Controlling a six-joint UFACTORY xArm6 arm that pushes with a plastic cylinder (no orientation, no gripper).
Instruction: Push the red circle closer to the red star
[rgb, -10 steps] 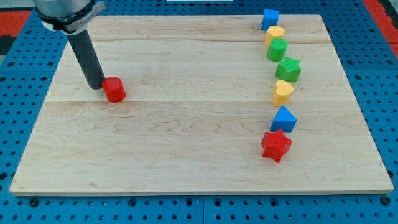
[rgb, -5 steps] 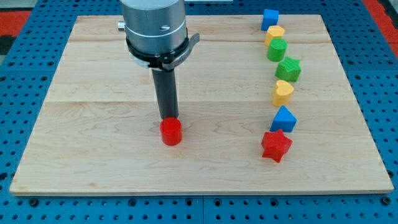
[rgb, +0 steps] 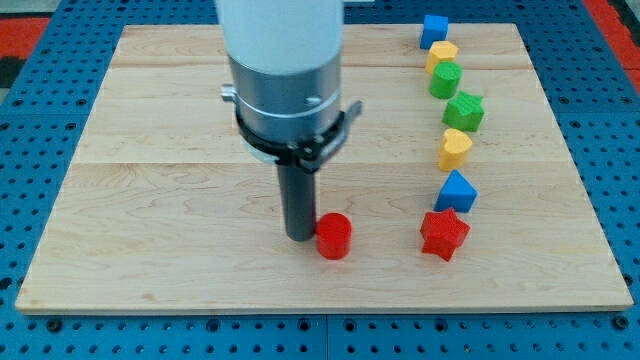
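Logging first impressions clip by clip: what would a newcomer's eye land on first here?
The big grey and white arm dominates the view's middle, its dark rod reaching down to my tip against the left side of the red circle. Right of that, across a bare gap of board, sits the red star, at the bottom end of a column of blue, yellow and green blocks running up the view's right.
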